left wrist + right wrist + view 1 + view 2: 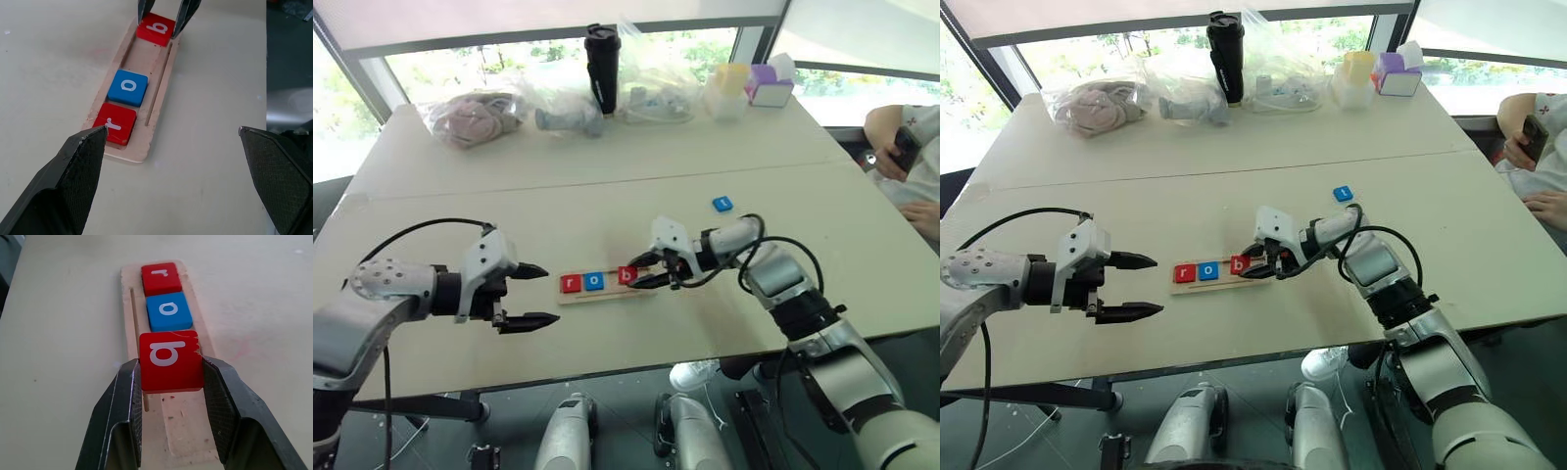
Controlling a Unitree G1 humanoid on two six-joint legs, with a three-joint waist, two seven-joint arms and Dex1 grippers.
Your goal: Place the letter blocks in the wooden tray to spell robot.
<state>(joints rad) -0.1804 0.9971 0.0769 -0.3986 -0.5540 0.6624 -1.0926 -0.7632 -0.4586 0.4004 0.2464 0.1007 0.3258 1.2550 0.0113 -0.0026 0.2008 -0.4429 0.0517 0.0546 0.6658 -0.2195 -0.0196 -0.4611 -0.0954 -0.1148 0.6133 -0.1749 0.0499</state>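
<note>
The wooden tray [579, 297] lies near the table's front edge. A red "r" block [571, 284] and a blue "o" block [594, 281] sit in it side by side. My right gripper [171, 366] is shut on a red "b" block [170, 361], which it holds over the tray just past the "o". I cannot tell whether the "b" rests on the wood. A blue "t" block [722, 204] lies loose on the table, farther back and to the right. My left gripper [536, 295] hangs open left of the tray with nothing in it.
Along the far table edge stand clear bags [558, 93], a black tumbler [602, 69] and small yellow and purple containers [749, 86]. A person [911, 157] sits at the right edge holding a phone. Bare tabletop surrounds the tray.
</note>
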